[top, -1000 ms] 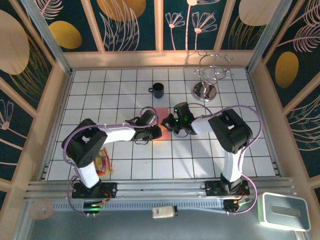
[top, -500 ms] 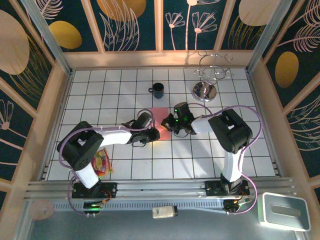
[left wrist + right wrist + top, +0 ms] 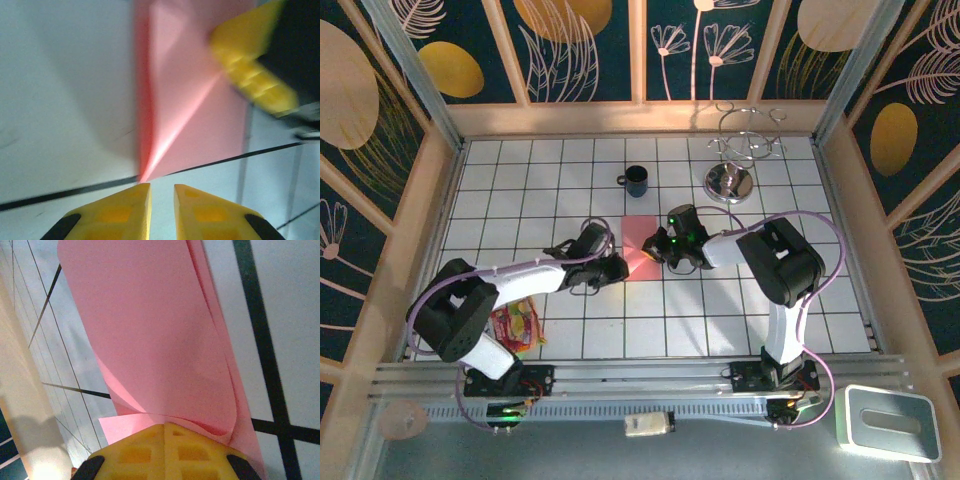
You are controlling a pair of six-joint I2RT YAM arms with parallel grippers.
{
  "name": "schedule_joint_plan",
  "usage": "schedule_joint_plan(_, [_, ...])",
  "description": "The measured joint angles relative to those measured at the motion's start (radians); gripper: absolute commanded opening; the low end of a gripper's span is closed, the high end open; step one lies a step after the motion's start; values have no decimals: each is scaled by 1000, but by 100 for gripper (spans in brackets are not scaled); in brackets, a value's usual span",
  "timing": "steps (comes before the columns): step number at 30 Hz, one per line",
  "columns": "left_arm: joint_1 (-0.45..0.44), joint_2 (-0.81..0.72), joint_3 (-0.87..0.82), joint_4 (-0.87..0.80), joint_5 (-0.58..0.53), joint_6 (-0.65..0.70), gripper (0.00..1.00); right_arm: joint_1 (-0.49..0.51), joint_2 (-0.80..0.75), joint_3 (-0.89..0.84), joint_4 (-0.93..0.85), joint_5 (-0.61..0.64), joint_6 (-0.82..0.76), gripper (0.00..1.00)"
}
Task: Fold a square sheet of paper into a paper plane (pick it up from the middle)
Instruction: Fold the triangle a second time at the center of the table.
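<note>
The pink-red paper [image 3: 636, 248] lies on the white tiled table, folded into layers with a crease running to a point at its near end [image 3: 192, 100]; it is a partly folded sheet, not a finished paper plane. My right gripper [image 3: 660, 245] is shut, its yellow tips [image 3: 165, 432] resting on the paper's edge [image 3: 150, 330], where the layers curl up. That right finger [image 3: 250, 75] lies on the sheet in the left wrist view. My left gripper [image 3: 162, 192] stands narrowly open with nothing between its fingers, just short of the paper's point, to the paper's left [image 3: 613, 268].
A black mug [image 3: 636, 180] stands behind the paper and a wire rack on a metal base [image 3: 730, 182] at the back right. A colourful packet [image 3: 517, 325] lies by the left arm's base. Wooden walls ring the table.
My left gripper has drawn back to the left off the paper, and more of the pink sheet shows. The right gripper has stayed in place on it.
</note>
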Motion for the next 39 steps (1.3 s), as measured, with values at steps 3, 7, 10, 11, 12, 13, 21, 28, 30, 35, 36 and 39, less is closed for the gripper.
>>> schedule_joint_plan(3, [0, 14, 63, 22, 10, 8, 13, 0, 0, 0, 0, 0, 0, 0])
schedule_joint_plan(7, [0, 76, 98, 39, 18, 7, 10, 0, 0, 0, 0, 0, 0, 0])
schedule_joint_plan(10, [2, 133, 98, 38, 27, 6, 10, 0, 0, 0, 0, 0, 0, 0])
schedule_joint_plan(11, [2, 148, 98, 39, 32, 6, 9, 0, 0, 0, 0, 0, 0, 0])
schedule_joint_plan(12, [3, 163, 98, 38, 35, 6, 9, 0, 0, 0, 0, 0, 0, 0])
schedule_joint_plan(13, [4, 171, 98, 37, 36, 6, 9, 0, 0, 0, 0, 0, 0, 0])
schedule_joint_plan(21, [6, 182, 89, 23, 26, 7, 9, 0, 0, 0, 0, 0, 0, 0])
schedule_joint_plan(28, [7, 188, 72, 31, 23, 6, 7, 0, 0, 1, -1, 0, -4, 0])
schedule_joint_plan(30, [7, 187, 68, 39, 24, 6, 6, 0, 0, 6, -12, -1, -11, 0])
schedule_joint_plan(35, [10, 180, 41, 76, 26, -2, 0, 0, 0, 35, -61, -6, -53, 0])
schedule_joint_plan(36, [10, 178, 35, 86, 28, -2, 0, 0, -1, 47, -82, -8, -72, 0])
schedule_joint_plan(39, [13, 174, 21, 109, 36, -5, 0, -2, -9, 90, -157, -8, -137, 0])
